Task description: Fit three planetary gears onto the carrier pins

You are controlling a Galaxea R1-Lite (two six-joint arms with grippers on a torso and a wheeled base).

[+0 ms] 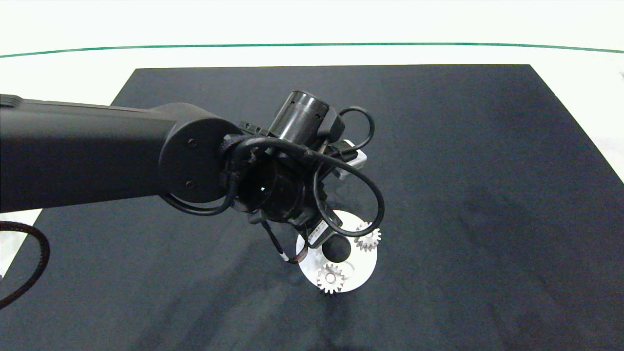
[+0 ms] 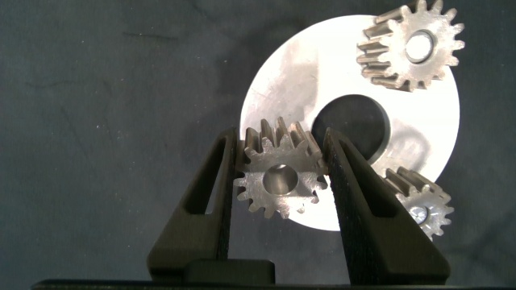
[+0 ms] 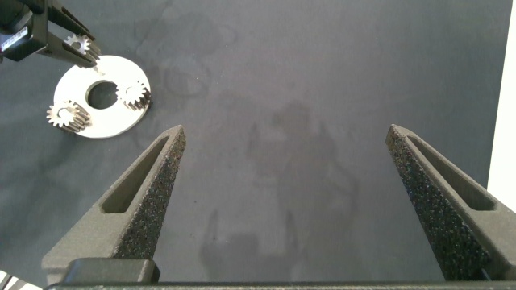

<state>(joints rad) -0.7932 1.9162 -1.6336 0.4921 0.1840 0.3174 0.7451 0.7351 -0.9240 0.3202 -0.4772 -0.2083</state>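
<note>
- Third planetary gear [image 2: 280, 179]: small rigid metal, likely slick; held across its teeth by left gripper [image 2: 280, 181] fingers over carrier disc [image 2: 278, 80].
- Right gripper [image 3: 282, 209]: fingers wide, empty, well apart.

No text can be read; a small white label [image 1: 316, 233] on the left arm is too small.
</note>
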